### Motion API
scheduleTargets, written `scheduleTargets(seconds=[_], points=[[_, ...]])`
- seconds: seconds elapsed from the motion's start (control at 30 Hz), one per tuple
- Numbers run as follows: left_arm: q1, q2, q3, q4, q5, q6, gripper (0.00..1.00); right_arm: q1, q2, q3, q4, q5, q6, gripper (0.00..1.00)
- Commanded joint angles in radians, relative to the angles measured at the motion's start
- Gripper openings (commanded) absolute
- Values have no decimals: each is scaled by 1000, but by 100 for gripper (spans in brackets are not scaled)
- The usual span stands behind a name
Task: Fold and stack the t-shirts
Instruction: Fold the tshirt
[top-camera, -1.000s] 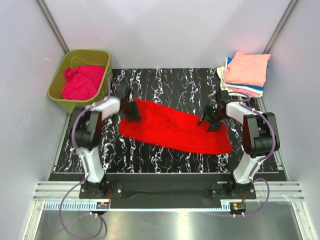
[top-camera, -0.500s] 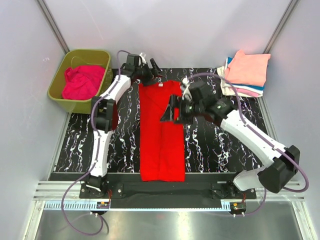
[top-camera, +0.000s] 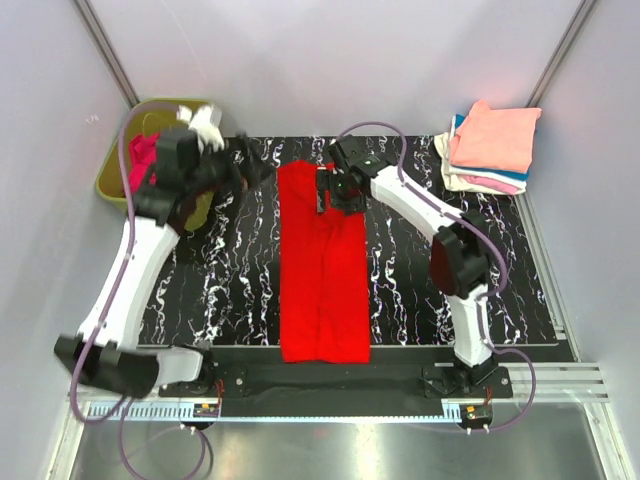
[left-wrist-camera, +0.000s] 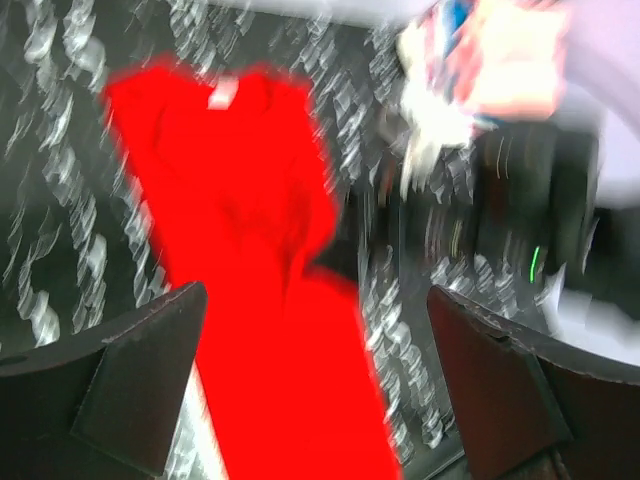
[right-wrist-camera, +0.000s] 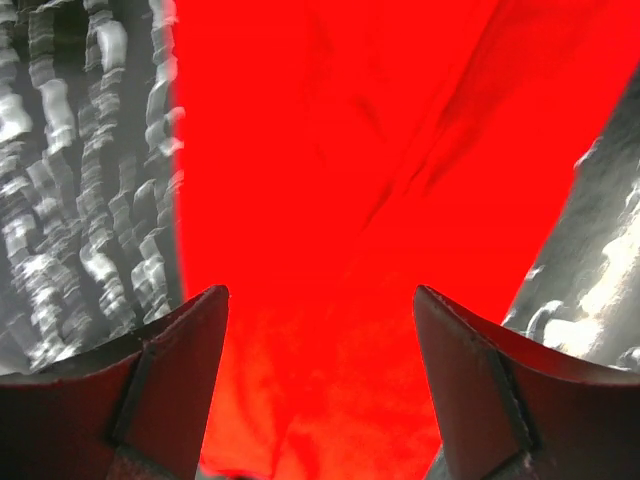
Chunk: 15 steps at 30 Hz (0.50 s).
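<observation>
**Red shirt flat, both jaws apart**

Can see the red t-shirt (top-camera: 322, 265) folded into a long strip down the middle of the tabletop (top-camera: 420, 290). Holding nothing with the right jaws, wide apart just above its far end. Holding nothing with the left jaws either, wide apart, up near the green tub (top-camera: 108, 188) with a pink t-shirt (top-camera: 140, 158) inside. Also a pile of folded t-shirts (top-camera: 492, 145) at the far right corner.
</observation>
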Motion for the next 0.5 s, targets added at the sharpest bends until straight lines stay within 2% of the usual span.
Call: scheduleTargets(seconds=[0.0,0.07,0.1,0.17,0.47], points=[[-3,-115,-247,-112,-132,47,99,-12,82,188,-80,113,-60,80],[-3,-208,-392,-80,-141,24,99,-12,193,301,-119,126,-71,79],[-3,-295,-439,-64,-135,17,99,-12,225,327,-131,113,-74,78],[-3,-363,-523,-52,-129,0,99,-12,302,372,-126,98,-73,78],[-3,-543,-574,-155,-179,76,99,-35,546,570,-131,92,-42,77]])
